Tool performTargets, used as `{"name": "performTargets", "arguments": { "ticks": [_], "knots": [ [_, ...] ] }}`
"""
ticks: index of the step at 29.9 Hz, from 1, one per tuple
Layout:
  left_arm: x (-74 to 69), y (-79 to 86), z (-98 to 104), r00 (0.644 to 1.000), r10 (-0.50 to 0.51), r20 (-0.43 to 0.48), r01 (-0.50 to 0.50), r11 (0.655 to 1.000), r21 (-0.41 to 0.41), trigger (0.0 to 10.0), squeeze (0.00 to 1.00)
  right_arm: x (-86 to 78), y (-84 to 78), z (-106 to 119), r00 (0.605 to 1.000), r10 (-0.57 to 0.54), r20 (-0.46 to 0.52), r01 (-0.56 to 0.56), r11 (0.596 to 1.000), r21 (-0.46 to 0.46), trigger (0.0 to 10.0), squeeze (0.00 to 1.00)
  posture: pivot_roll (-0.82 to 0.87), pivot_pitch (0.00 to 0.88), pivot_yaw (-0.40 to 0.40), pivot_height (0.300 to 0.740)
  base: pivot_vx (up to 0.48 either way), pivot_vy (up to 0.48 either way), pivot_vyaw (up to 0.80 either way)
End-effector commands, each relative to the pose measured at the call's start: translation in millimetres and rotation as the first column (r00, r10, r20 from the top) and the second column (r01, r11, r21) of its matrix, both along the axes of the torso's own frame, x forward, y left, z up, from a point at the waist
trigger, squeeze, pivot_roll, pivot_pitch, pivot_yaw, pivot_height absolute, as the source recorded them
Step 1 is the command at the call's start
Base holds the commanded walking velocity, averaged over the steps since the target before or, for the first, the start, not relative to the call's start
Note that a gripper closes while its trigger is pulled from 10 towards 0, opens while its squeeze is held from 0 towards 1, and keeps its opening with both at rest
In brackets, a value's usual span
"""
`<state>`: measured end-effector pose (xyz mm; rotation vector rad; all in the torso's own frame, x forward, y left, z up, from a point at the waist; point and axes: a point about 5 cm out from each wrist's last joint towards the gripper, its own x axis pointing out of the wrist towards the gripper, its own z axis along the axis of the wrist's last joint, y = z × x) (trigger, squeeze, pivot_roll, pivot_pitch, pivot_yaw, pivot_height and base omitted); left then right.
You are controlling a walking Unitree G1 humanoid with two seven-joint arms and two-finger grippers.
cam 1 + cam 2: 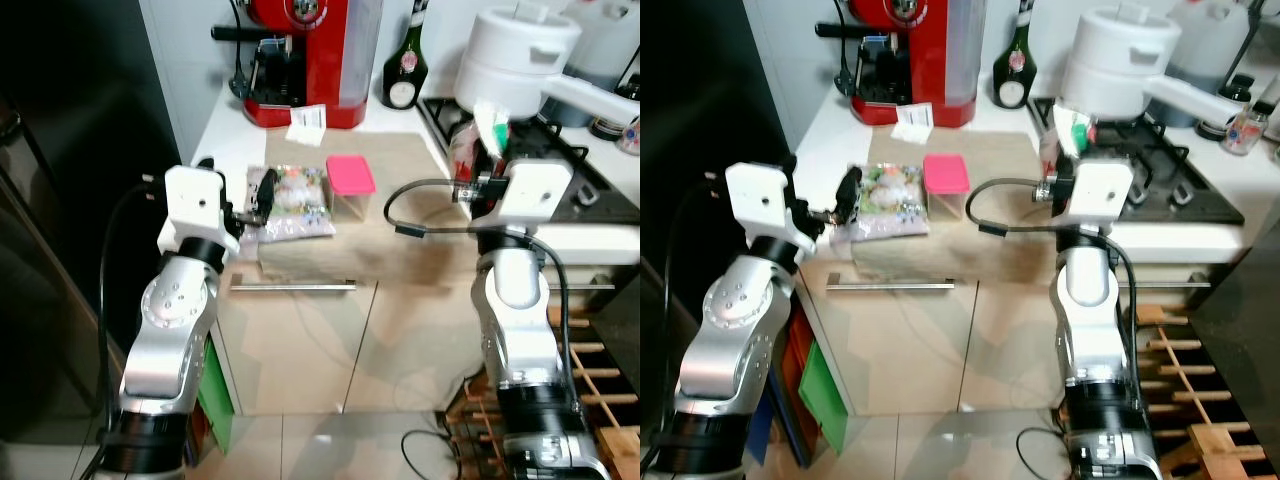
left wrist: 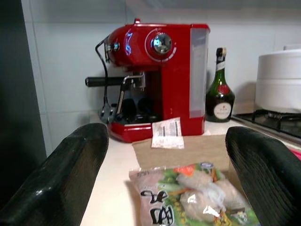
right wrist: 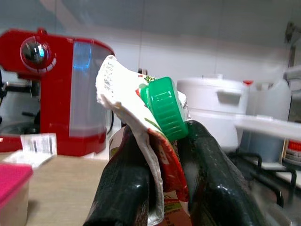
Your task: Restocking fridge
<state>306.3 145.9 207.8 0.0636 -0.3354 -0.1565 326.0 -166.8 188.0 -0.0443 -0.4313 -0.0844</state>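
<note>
A printed bag of frozen food [image 1: 295, 200] lies flat on the brown mat near the counter's front edge, with a pink-lidded tub [image 1: 350, 180] just to its right. My left gripper [image 1: 255, 207] is open at the bag's left end, and in the left wrist view the bag [image 2: 197, 200] lies between and just beyond the two fingers [image 2: 70, 179]. My right gripper [image 3: 164, 141] is shut on a red and white soft plastic pouch with a green screw cap [image 3: 164, 108]. It holds the pouch [image 1: 480, 135] upright above the counter's right side, beside the hob.
A red coffee machine [image 1: 305, 60], a dark green bottle [image 1: 403, 65] and a small white sachet [image 1: 307, 125] stand at the back. A white pot [image 1: 515, 50] sits on the hob [image 1: 590, 185]. The dark fridge [image 1: 70, 200] is on my left and a wooden rack [image 1: 600, 400] is low on my right.
</note>
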Motion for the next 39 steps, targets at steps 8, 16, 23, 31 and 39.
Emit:
{"name": "performTargets", "arguments": {
  "ticks": [8, 16, 23, 31, 39],
  "knots": [
    [3.2, -6.6, 4, 1.000, 0.007, 0.021, -0.007, 1.000, -0.018, 10.0, 0.00, 8.1, -1.5, 0, 0.997, 0.061, -0.044, -0.058, 0.997, 0.051, 10.0, 0.00, -0.12, 0.000, 0.003, 0.740, -0.284, 0.000, 0.00],
    [2.9, -7.4, 4, 1.000, 0.007, 0.022, -0.006, 1.000, -0.019, 10.0, 0.00, 7.3, 0.0, -1, 0.997, 0.064, -0.044, -0.062, 0.997, 0.050, 10.0, 0.00, -0.12, 0.000, 0.005, 0.740, -0.277, 0.000, 0.00],
    [0.7, -9.6, 0, 1.000, 0.004, 0.008, -0.004, 1.000, -0.013, 10.0, 0.00, 5.7, 4.5, -16, 0.988, 0.108, -0.110, -0.102, 0.993, 0.058, 10.0, 0.00, -0.11, 0.000, 0.005, 0.740, -0.276, 0.000, 0.00],
    [-4.6, -14.5, -7, 1.000, 0.001, -0.019, -0.002, 0.999, -0.041, 10.0, 0.00, 5.0, -6.4, -20, 0.987, 0.077, -0.140, -0.068, 0.995, 0.069, 10.0, 0.00, -0.10, 0.000, -0.002, 0.740, -0.350, 0.000, 0.00],
    [-5.9, -19.2, -11, 0.999, -0.021, -0.028, 0.019, 0.998, -0.060, 10.0, 0.00, 7.1, -7.1, -21, 0.984, 0.099, -0.150, -0.093, 0.995, 0.046, 10.0, 0.00, -0.11, 0.000, -0.010, 0.740, -0.321, 0.000, 0.00]
  ]
}}
